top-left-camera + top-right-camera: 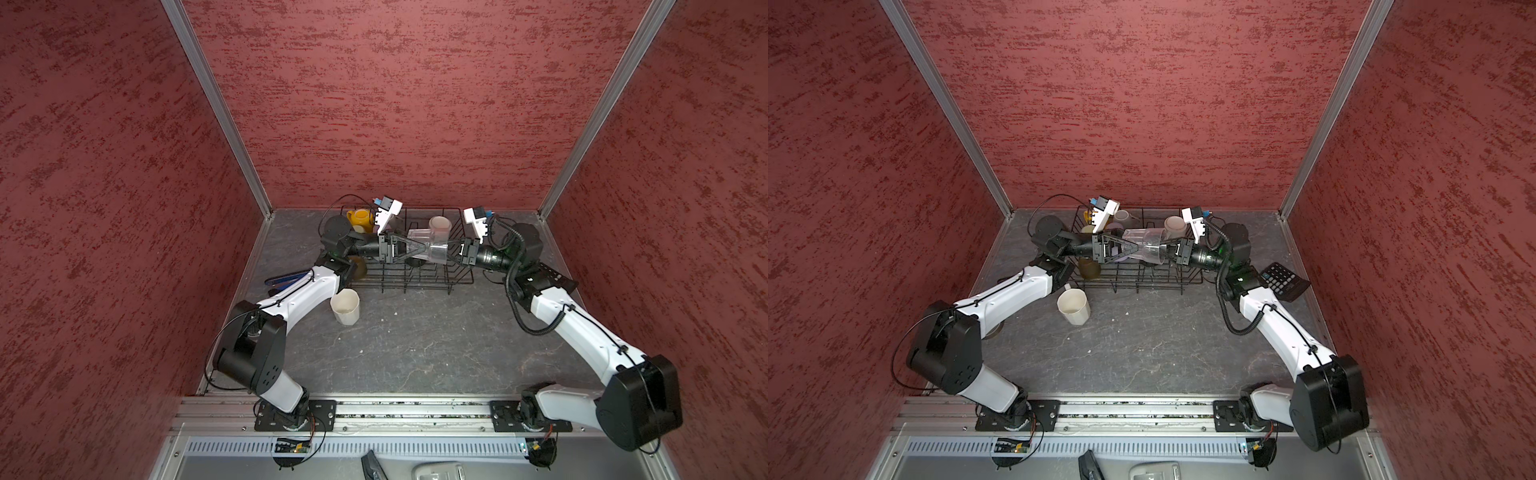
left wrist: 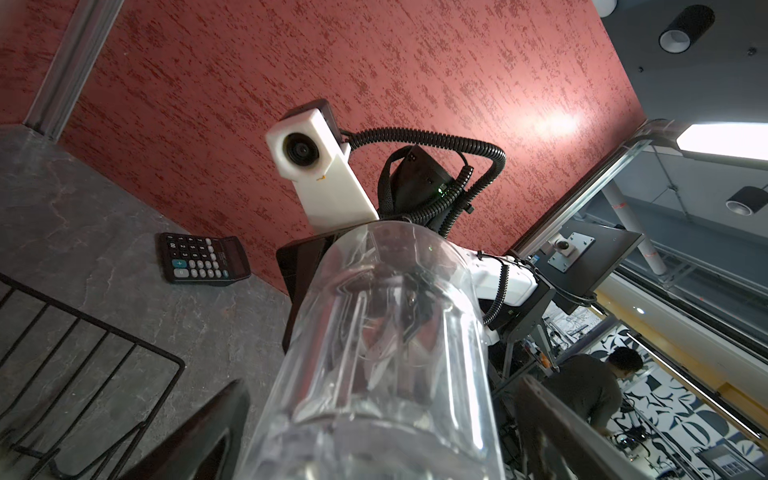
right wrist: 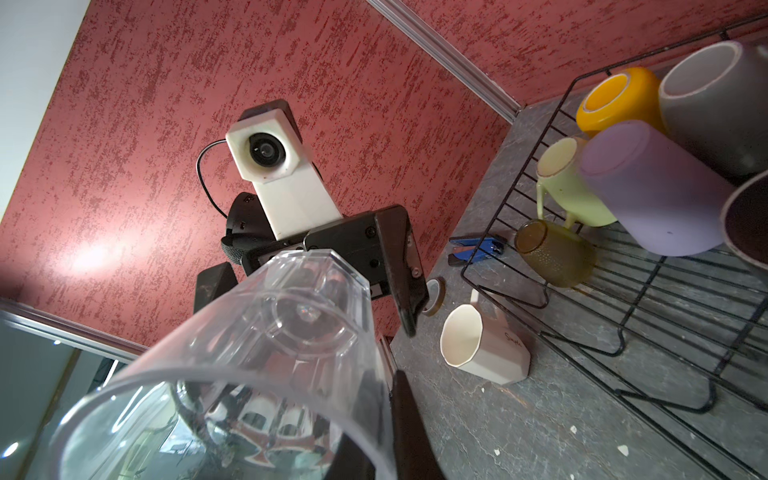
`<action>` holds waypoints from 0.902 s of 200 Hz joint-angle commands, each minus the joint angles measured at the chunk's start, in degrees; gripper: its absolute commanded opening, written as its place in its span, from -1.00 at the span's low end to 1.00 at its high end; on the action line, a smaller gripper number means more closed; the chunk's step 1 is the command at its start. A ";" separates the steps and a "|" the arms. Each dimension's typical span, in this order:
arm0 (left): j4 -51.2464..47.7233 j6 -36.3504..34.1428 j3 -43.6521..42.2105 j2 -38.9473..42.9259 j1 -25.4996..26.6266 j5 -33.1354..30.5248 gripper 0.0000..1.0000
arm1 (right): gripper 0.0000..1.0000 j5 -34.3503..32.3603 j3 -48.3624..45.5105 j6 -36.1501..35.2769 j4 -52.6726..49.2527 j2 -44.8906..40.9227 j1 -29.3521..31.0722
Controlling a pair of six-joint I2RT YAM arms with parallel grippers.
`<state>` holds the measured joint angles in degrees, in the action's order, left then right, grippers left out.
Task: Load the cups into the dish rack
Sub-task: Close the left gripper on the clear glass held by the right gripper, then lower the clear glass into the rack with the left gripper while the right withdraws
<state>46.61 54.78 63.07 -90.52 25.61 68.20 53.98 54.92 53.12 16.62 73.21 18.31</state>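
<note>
A clear glass (image 1: 432, 246) (image 1: 1144, 245) hangs on its side above the dish rack (image 1: 457, 282) (image 1: 1183, 283), between both grippers. My right gripper (image 1: 449, 247) (image 3: 382, 419) is shut on the glass's rim wall, one finger inside and one outside. My left gripper (image 1: 422, 248) (image 2: 382, 457) is open, and its fingers (image 2: 199, 436) flank the glass's base (image 2: 382, 332) with a gap on each side. In the rack lie a yellow mug (image 3: 615, 99), a grey cup (image 3: 715, 99), a lilac tumbler (image 3: 648, 187), a pale green mug (image 3: 569, 187) and an olive-brown glass (image 3: 552, 253). A white faceted mug (image 1: 345, 306) (image 3: 482, 345) lies on the table in front of the rack.
A black calculator (image 1: 1283, 280) (image 2: 203, 257) lies right of the rack, beside the right arm. A blue tool (image 1: 286, 279) and a tape roll (image 3: 434, 295) lie left of the rack. Red walls close in the back and both sides.
</note>
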 commanded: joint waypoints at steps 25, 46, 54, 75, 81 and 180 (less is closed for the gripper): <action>5.10 3.09 3.26 -2.05 1.29 2.05 0.72 | -1.00 1.16 -0.88 1.80 4.74 0.52 0.69; 5.92 4.38 4.40 -3.06 1.67 2.78 0.48 | -1.00 0.65 -0.93 1.72 4.60 0.53 0.67; 6.09 4.87 4.75 -3.41 1.86 3.12 0.39 | -1.00 0.18 -0.94 1.63 4.32 0.50 0.67; 6.88 5.86 5.18 -4.03 2.15 3.69 0.17 | -1.00 -1.42 -0.66 1.04 2.95 0.62 0.56; 7.08 6.15 5.23 -4.05 2.17 3.84 0.09 | -1.00 -1.91 -0.68 0.92 2.68 0.62 0.59; -24.29 -8.56 9.23 0.60 -2.32 -3.27 -1.00 | 0.07 -14.08 2.81 -7.88 -15.97 -3.58 -2.35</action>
<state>40.07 56.16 68.99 -93.45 25.08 69.06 47.07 55.44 48.82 9.13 72.51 17.65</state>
